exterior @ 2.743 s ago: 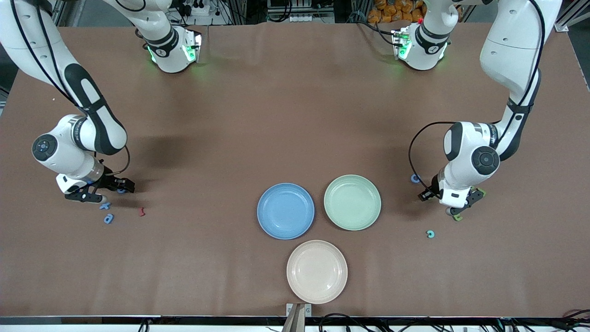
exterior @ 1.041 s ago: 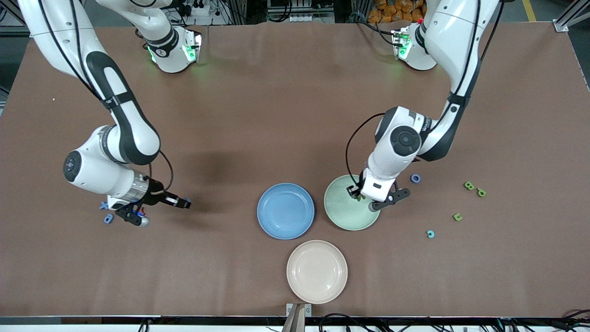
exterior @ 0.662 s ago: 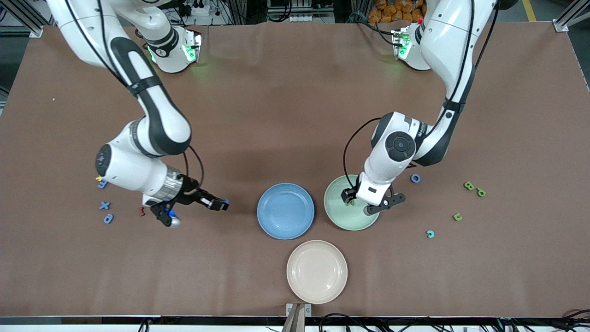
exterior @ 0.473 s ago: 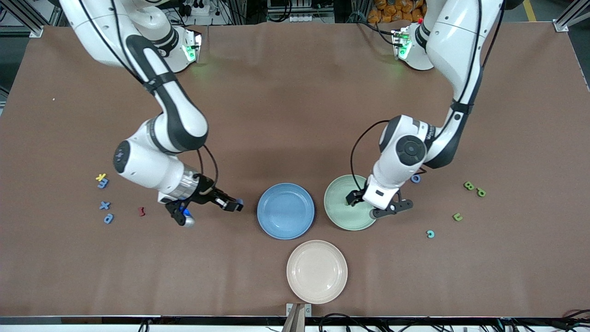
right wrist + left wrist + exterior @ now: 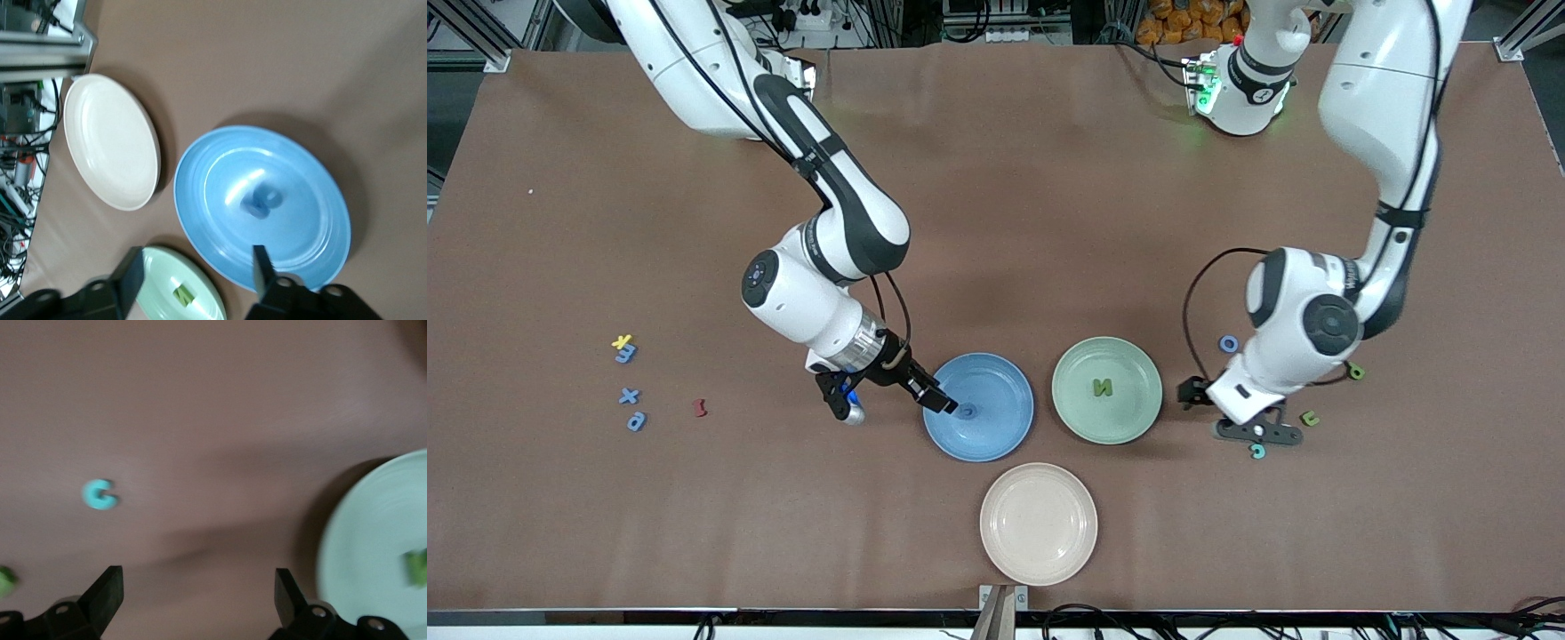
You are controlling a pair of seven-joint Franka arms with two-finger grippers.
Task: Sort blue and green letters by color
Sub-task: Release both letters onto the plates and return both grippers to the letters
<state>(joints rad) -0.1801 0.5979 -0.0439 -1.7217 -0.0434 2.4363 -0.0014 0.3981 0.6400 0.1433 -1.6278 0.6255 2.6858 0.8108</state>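
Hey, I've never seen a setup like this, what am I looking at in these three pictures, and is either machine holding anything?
These are two white robot arms at a brown table, each ending in a two-finger gripper. The wide picture comes from a high camera facing them; the other two come from cameras on each arm's wrist.

Three plates lie there: a blue plate, a pale green plate and a cream plate. A small blue letter lies in the blue plate, a green letter N in the green one. More tiny foam letters lie toward both ends of the table.

The right gripper is over the blue plate's edge, open and empty. The left gripper is over the table beside the green plate, near a teal letter C, open and empty.
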